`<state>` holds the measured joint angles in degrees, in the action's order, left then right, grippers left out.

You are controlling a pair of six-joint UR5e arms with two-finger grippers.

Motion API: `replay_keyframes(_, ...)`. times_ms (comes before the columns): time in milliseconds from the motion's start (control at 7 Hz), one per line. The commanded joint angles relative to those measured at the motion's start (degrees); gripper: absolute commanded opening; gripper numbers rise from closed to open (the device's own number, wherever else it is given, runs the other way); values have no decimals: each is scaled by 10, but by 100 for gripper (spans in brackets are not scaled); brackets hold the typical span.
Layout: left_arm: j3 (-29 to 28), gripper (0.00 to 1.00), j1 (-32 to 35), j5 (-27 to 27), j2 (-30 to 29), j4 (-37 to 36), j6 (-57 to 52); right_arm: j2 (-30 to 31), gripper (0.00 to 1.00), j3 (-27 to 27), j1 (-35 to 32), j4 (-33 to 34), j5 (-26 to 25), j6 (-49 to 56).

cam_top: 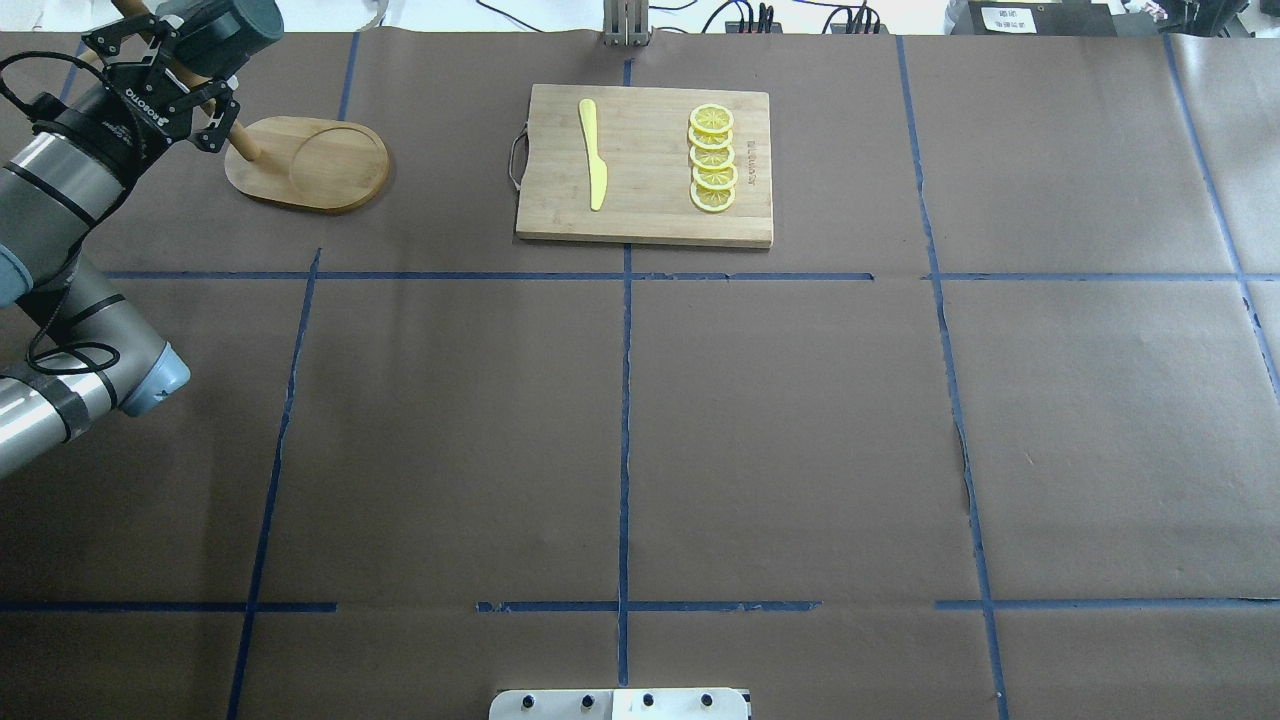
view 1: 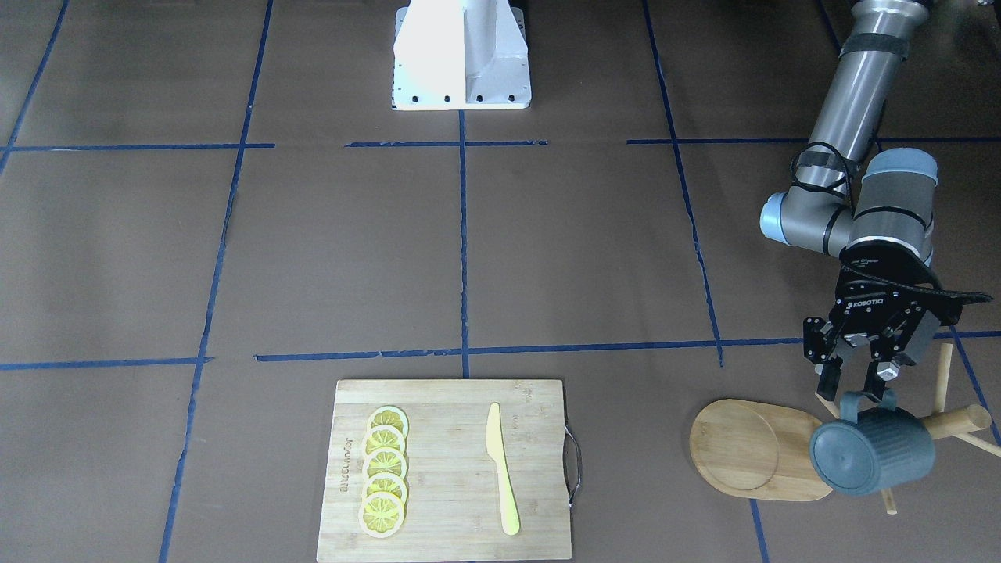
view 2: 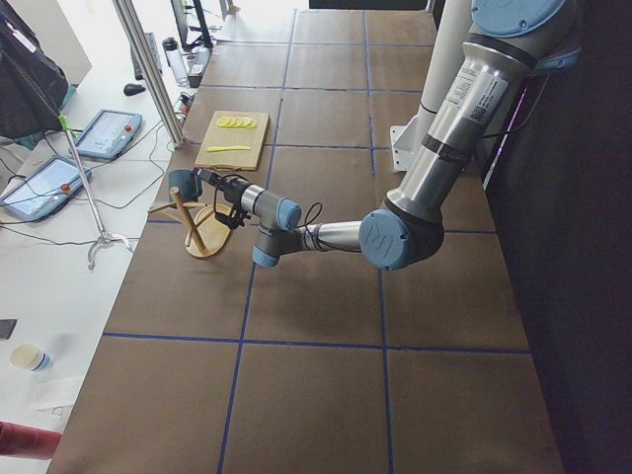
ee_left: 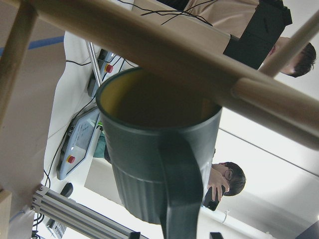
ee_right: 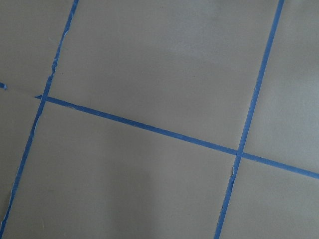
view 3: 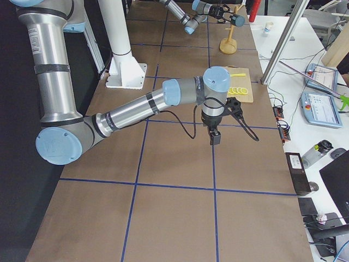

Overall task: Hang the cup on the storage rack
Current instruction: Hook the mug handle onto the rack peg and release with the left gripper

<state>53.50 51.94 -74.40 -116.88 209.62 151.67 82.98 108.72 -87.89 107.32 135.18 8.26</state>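
Over the storage rack (view 1: 743, 450), in the front-facing view, your left tool (view 1: 856, 385) has its fingers opening around the handle of the cup (view 1: 872, 457). The cup hangs on its side, off the table and just beside the post (view 1: 956, 421). From here you cannot tell whether the loop is over a peg. There is one cutting board (view 1: 446, 469), carrying five lemon slices (view 1: 385, 471) and one yellow knife (view 1: 500, 469).

In the overhead view you have one cup and one rack, both in the far left corner. Nothing holds that rack down, so I judge that a knock against the post could slide or tip it.

In the left side view the cup sits high, near the upper pegs.

In the right side view your right tool (view 3: 214, 137) hangs well apart, over bare table. Whether it is open or closed cannot be told. That makes two arms in all.

In the left wrist view the post (ee_left: 199, 64) crosses in front of the cup's yellow mouth, and the handle is nearest the lens. If you let go before the loop is over a peg, the cup would likely drop onto the base. Two people show behind.

In the right wrist view you get only table and blue tape.
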Motion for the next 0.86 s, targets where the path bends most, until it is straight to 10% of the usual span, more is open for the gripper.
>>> replay_keyframes(0,5,67,2,-1,1,-1,0,-1,100,0,0,0,0,0)
replay_keyframes(143,14,100,4,-2,2,-1,0,-1,100,-1,0,0,0,0)
replay_keyframes(714,162,100,5,-19,116,-16,0,-1,100,-1,0,0,-3,1)
